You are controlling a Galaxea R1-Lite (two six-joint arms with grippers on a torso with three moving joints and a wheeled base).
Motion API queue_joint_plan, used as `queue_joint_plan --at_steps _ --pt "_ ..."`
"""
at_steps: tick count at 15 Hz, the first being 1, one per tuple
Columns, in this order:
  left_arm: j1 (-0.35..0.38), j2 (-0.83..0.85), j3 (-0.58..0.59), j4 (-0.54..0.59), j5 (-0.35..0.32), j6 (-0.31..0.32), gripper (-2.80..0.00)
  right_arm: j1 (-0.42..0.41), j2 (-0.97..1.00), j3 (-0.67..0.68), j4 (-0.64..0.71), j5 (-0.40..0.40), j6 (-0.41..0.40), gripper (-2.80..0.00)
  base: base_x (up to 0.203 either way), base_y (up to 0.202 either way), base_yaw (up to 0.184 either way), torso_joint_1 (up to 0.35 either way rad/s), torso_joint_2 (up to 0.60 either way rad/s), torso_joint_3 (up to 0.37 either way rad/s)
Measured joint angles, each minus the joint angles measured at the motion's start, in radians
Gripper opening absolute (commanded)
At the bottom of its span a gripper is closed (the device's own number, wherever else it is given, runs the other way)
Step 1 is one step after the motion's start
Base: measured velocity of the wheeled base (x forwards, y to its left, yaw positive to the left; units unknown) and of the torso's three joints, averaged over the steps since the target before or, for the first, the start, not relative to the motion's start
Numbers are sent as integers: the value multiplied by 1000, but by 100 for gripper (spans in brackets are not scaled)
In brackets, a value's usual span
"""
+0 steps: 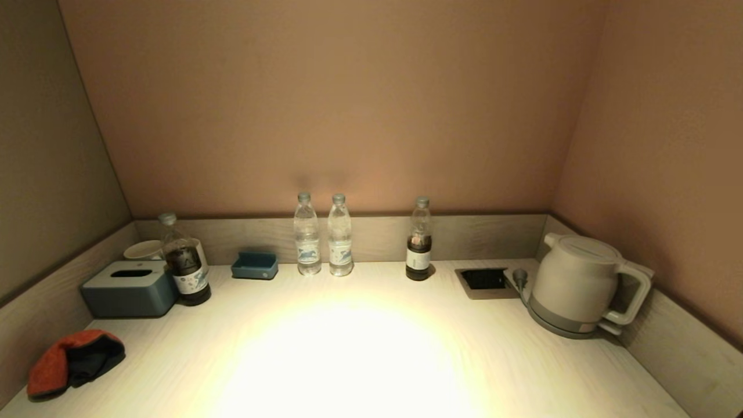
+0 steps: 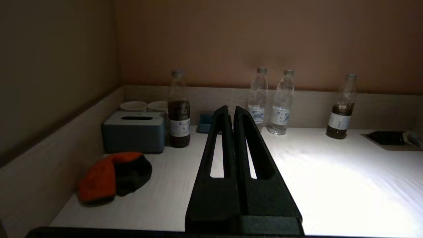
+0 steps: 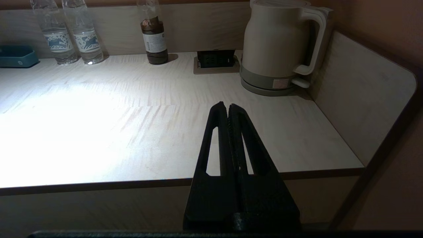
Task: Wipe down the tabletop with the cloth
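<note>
An orange and dark grey cloth (image 1: 72,361) lies crumpled on the pale tabletop (image 1: 360,348) at its front left corner; it also shows in the left wrist view (image 2: 112,175). Neither arm shows in the head view. My left gripper (image 2: 230,109) is shut and empty, held above the table's front edge, to the right of the cloth and apart from it. My right gripper (image 3: 227,105) is shut and empty, over the table's front right edge.
Along the back stand a blue tissue box (image 1: 129,287), white cups (image 1: 145,249), a dark bottle (image 1: 184,261), a small blue tray (image 1: 254,265), two water bottles (image 1: 322,235), another dark bottle (image 1: 419,241), a socket recess (image 1: 484,280) and a white kettle (image 1: 580,284). Low walls edge the table.
</note>
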Motion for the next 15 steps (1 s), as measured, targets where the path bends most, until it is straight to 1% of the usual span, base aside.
queue_joint_plan --at_steps 2,6,11,13,15 --pt "-1 0 35 -69 2 0 -280 0 0 0 0 0 0 -280 0 0 0 0 0 0" --pt "0 0 119 -132 -1 3 -280 0 0 0 0 0 0 -280 0 0 0 0 0 0" --pt "0 0 158 -110 0 -4 -280 0 0 0 0 0 0 -280 0 0 0 0 0 0" --pt "0 0 161 -79 -1 -4 -280 1 0 0 0 0 0 -280 0 0 0 0 0 0" --pt "0 0 161 -3 0 5 -280 0 0 0 0 0 0 -280 0 0 0 0 0 0"
